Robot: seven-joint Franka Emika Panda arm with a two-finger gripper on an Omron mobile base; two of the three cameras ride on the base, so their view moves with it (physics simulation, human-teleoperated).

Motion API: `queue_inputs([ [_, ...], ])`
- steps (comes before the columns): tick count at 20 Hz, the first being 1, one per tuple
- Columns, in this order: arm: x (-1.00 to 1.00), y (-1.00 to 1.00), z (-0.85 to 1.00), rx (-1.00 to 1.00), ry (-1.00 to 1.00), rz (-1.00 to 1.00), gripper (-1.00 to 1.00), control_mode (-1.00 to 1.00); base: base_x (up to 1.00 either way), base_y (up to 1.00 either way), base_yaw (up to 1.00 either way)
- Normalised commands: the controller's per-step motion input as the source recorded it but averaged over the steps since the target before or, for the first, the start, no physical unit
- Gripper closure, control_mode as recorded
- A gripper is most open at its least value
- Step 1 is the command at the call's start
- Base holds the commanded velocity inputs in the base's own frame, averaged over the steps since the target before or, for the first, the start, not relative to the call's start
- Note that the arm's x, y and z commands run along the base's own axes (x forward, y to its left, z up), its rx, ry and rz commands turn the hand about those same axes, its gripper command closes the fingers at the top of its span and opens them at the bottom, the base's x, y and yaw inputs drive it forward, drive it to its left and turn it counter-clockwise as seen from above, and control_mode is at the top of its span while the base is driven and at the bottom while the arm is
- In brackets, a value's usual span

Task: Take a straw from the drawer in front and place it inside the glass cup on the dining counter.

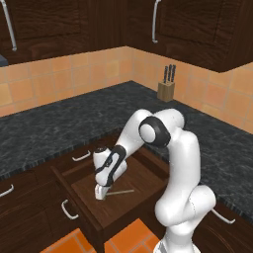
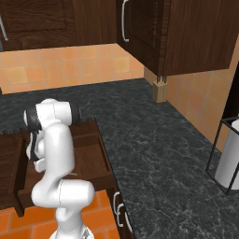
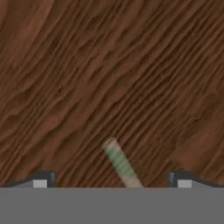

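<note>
Straw [image 1: 121,192] flat on floor of pulled-out drawer [image 1: 143,173], one end right at gripper [image 1: 101,193]. Gripper low in drawer, jaws spread wide, nothing held. Hand view: straw end [image 3: 119,162] between fingertips [image 3: 43,179], running diagonal out of bottom edge.

Handling guess: very light, thin, round, likely slick; prone to rolling or pivoting when pinched. Crushable, so gentle close. Best hold probably near mid-length, jaws across straw; exact contact unclear from base views.
</note>
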Motion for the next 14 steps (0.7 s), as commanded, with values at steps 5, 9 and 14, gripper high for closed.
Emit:
queue_inputs([
  [5,0.1,-0.16,-0.29,-0.01,-0.04,0.07,-1.0,-1.0,0.0,0.0,0.0],
  [9,0.05,-0.2,-0.29,0.0,-0.05,0.06,-1.0,-1.0,0.0,0.0,0.0],
  [14,0.05,-0.11,-0.33,0.0,-0.03,0.05,1.0,-1.0,0.0,0.0,0.0],
])
